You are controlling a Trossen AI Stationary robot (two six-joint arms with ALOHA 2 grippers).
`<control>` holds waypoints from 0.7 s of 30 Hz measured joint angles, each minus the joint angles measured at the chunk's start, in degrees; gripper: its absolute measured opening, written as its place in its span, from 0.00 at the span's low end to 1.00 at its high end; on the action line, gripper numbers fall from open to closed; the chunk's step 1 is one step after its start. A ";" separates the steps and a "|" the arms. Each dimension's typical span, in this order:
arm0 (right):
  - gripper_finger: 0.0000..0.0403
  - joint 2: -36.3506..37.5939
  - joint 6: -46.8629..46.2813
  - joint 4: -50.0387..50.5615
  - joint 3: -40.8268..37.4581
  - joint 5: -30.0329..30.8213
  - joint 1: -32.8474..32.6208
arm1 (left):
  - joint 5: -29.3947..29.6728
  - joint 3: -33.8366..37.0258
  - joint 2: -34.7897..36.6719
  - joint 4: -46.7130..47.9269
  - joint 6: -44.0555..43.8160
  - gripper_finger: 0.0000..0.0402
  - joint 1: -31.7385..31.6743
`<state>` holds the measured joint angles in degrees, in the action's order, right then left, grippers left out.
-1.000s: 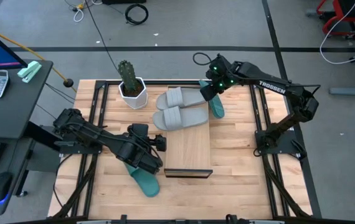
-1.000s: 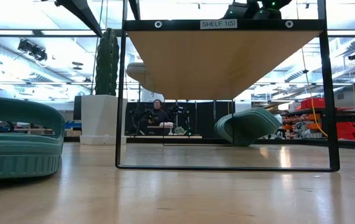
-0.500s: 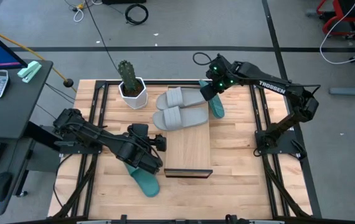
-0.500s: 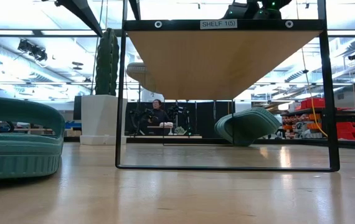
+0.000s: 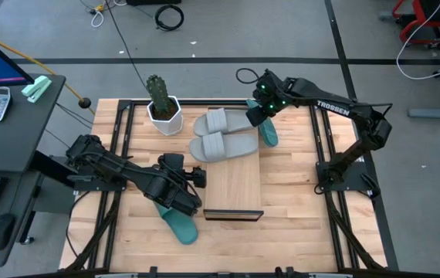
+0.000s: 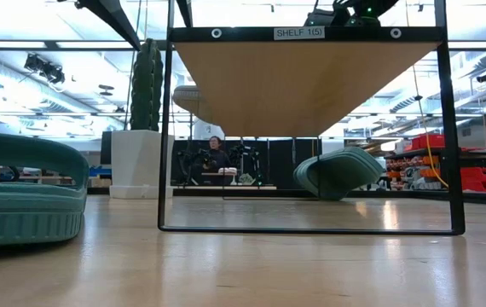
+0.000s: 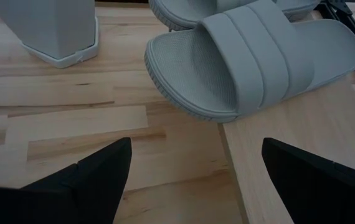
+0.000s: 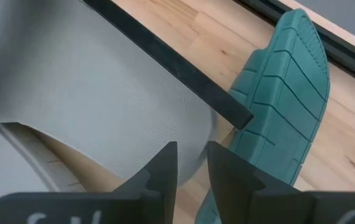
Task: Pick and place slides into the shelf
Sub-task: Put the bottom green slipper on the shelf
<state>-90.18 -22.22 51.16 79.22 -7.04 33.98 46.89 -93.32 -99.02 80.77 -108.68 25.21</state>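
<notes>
The shelf (image 5: 233,184) is a light-wood board on a black frame in the middle of the table. Two grey slides (image 5: 220,121) (image 5: 224,145) lie across its far end; the nearer one (image 7: 258,56) overhangs the board's left edge with its toe. One teal slide (image 5: 180,224) lies flat on the table under my left arm. My left gripper (image 5: 197,176) hangs open above the table, left of the shelf, with nothing between its fingers. The other teal slide (image 5: 269,131) stands tilted by the shelf's far right corner, and my right gripper (image 5: 257,114) is part open above it. My right gripper hovers above the teal slide, coming from above and slanting down. Its fingers (image 8: 227,177) have nothing between them. The slide is tipped up, with its ribbed sole (image 8: 283,106) turned toward the table's right edge. Its lower part (image 6: 337,175) is down at the tabletop.
A white pot with a cactus (image 5: 164,112) stands at the far left, close to the grey slides. The shelf's black frame bar (image 8: 165,68) runs between the grey slide and the teal one. The near half of the board (image 5: 235,193) is bare.
</notes>
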 joint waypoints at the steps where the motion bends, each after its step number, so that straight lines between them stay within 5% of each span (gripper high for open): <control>1: 0.24 -0.15 0.01 -0.06 0.00 0.04 -0.02 | 0.00 0.00 0.00 0.00 0.00 0.91 0.00; 6: 0.20 -0.53 -0.03 -0.39 0.02 0.02 0.00 | 0.00 0.00 0.00 0.00 -0.07 0.91 0.07; 13: 0.02 -0.47 0.57 -0.09 0.02 -0.93 0.00 | 0.00 0.00 0.00 0.00 -0.02 0.91 0.04; 21: 0.01 -0.39 0.97 1.09 0.09 -1.67 -0.77 | 0.70 0.00 0.00 0.02 -0.02 0.91 0.04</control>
<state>-90.58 -21.25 52.24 79.31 -8.71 33.20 47.59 -93.32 -99.02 80.79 -108.71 25.26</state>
